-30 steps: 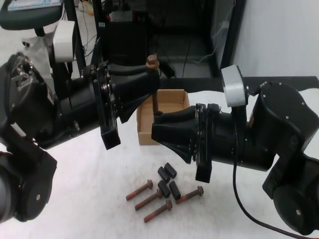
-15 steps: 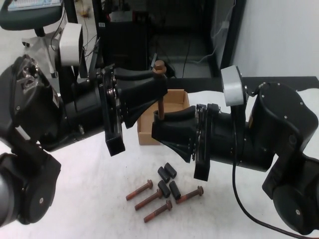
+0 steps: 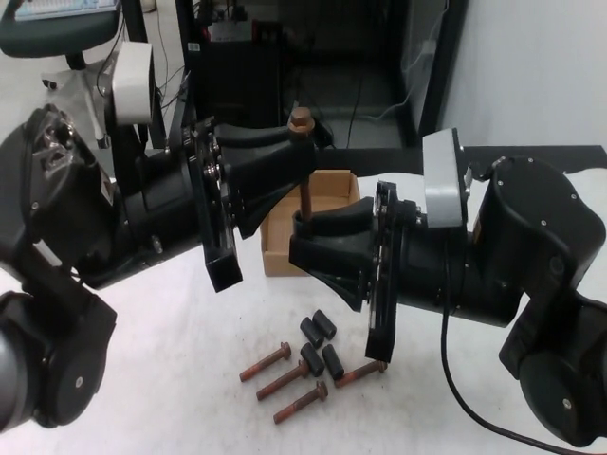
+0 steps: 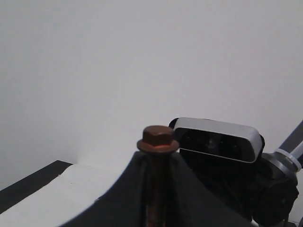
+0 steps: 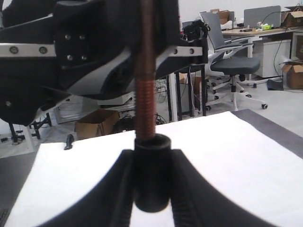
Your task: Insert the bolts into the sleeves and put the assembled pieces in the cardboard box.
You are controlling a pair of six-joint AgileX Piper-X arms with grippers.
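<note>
— Well, where does the left gripper [image 3: 300,156] stand?

— It is raised above the bench [image 3: 161,360], with its fingers clamped on a bolt [image 4: 158,142]. The bolt is upright, head on top (the left wrist view has the head poking just over the fingers).

— And the right gripper [image 3: 305,226]?

— It is directly below the left one and closed around a dark sleeve [image 5: 151,172], which also stands upright. In the right wrist view the bolt's threaded end goes down into the sleeve's mouth. How deep it sits cannot be told.

— Where is the cardboard box [image 3: 277,258]?

— In the high view it lies on the bench just behind the two grippers, with its opening facing up. The bolt's shaft crosses in front of it.

— What about the other parts?

— The loose bolts [image 3: 285,381] lie on the bench on the near side, below the grippers. Three lie side by side, and a fourth is partly under the right arm. The loose sleeves [image 3: 325,323], four of them, are clustered close by, between the bolts and the box.
</note>
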